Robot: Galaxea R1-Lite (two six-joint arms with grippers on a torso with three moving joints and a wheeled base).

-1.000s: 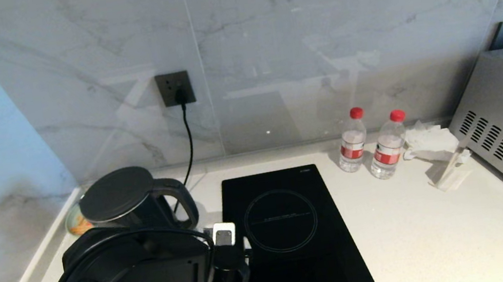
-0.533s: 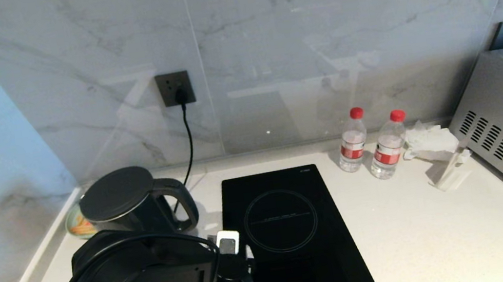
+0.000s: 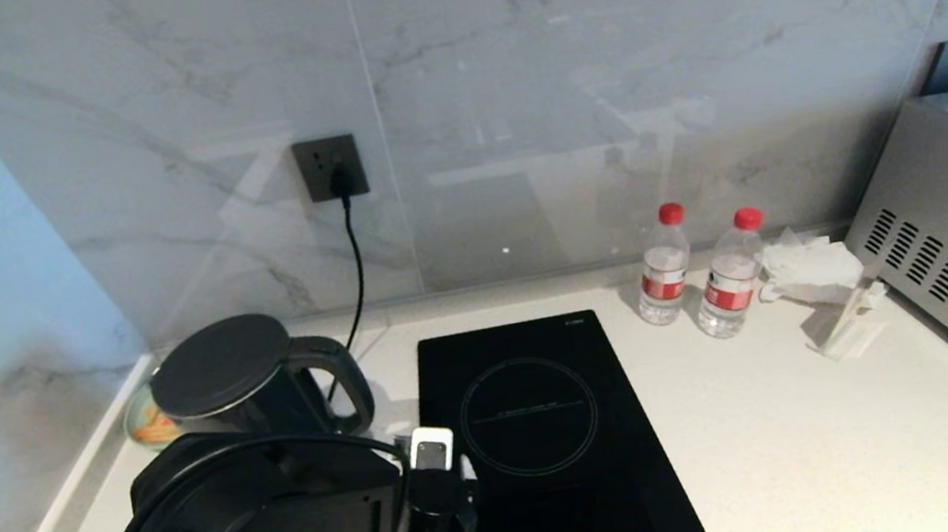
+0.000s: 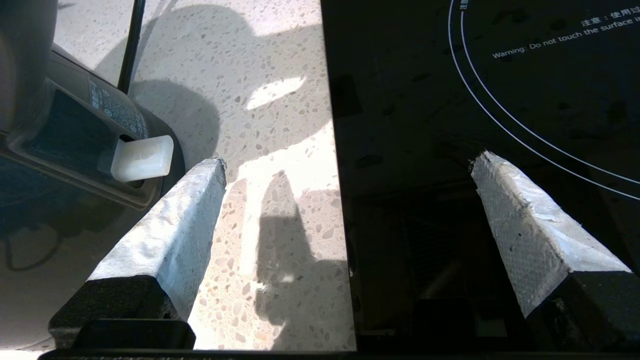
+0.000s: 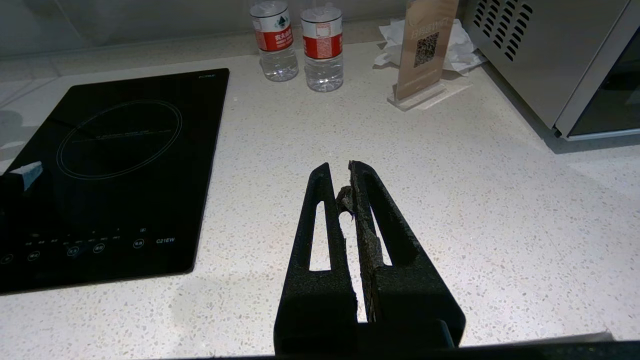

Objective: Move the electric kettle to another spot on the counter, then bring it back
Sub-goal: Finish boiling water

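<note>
- My left gripper [image 4: 347,165] hangs low over the counter [image 3: 787,445], right at the left edge of the black hob [image 3: 545,441]. Its two fingers [image 4: 170,235] are spread wide with nothing between them.
- One finger is over the white stone left of the hob, and the other is over the hob's dark glass.
- The electric kettle [image 3: 244,377] stands upright to the left of the hob, near the back wall. Its looped handle points toward the hob.
- The kettle is just beside my left finger. I think they are not touching, but it is hard to tell from here.
- My right gripper [image 5: 345,175] is over the bare counter to the right of the hob. Its fingers are pressed together and hold nothing.
- Two water bottles [image 3: 697,272] with red caps stand behind the hob, off to its right.
</note>
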